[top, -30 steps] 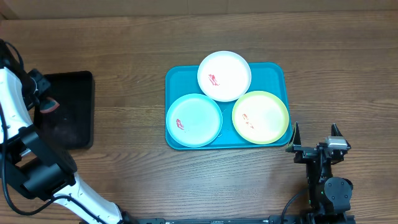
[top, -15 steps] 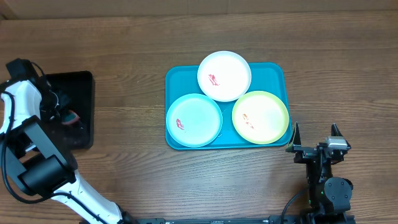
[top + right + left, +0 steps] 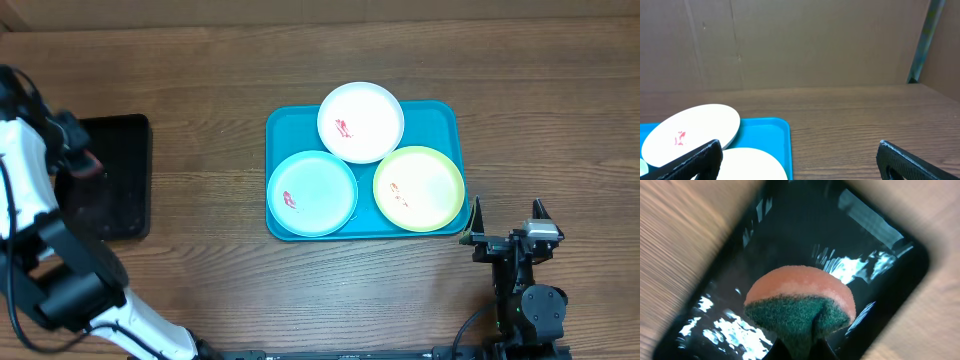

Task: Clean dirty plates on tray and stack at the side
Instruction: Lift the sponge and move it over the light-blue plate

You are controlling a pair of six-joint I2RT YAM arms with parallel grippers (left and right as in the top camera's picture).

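Note:
The turquoise tray holds three plates: white at the back, pale aqua front left, yellow-green front right, each with a small red smear. My left gripper is at the left edge of the black tray, shut on an orange and green sponge held above that tray. My right gripper is open and empty just off the turquoise tray's front right corner. In the right wrist view the white plate and tray show.
The black tray lies at the table's left side. A cardboard wall stands behind the table. Bare wooden tabletop lies between the two trays and to the right of the turquoise tray.
My left gripper dipped into the black tray, then drew back left and up with the sponge in it. The right arm and the plates have not moved.

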